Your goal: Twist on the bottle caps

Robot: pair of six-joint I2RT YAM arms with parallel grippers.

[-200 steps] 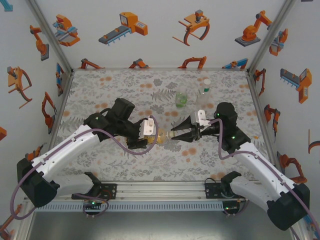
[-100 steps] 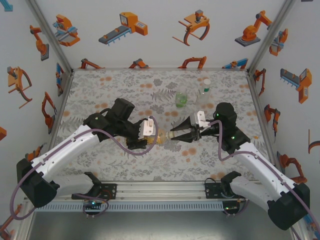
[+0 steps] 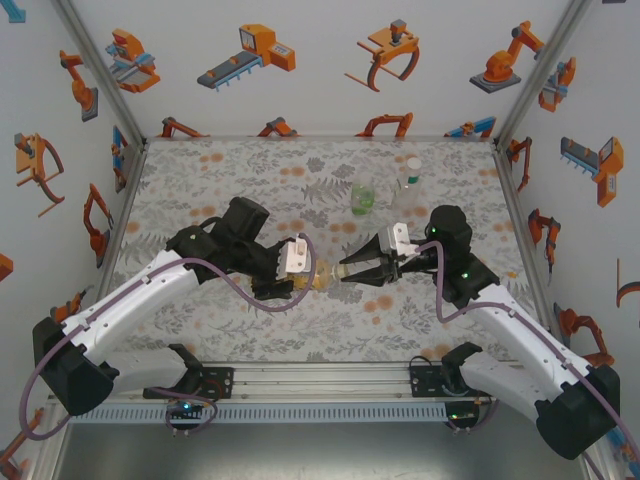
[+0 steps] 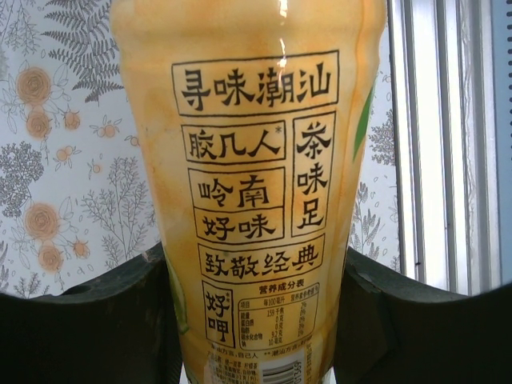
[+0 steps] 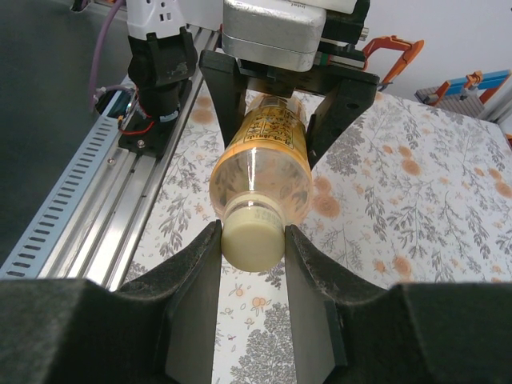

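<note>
Bottle cap (image 5: 252,240), pale yellow, sits on the neck of the amber bottle (image 4: 248,200), and the right pincer (image 5: 252,260) is closed narrowly on it, one dark finger pressing each side. The bottle's orange label carries boxed Chinese writing: 寻味潮汕 across the top, 茶味足 down the right, 岭南好味 in the middle, 致敬经典 below, and 好呷 at lower left. The small table and barcode under these are too fine to read. The left pincer (image 4: 256,328) clamps the bottle's body at the end away from the cap, fingers tight against both sides. In the top view the bottle is held tilted, cap end higher, between the two pincers, above the floral cloth (image 3: 200,180) near the table's middle. Farther back stand a green bottle (image 3: 362,198) and a clear bottle (image 3: 407,190), close together. The clear one seems to wear a white cap (image 3: 413,164), though it is too small to be sure.
</note>
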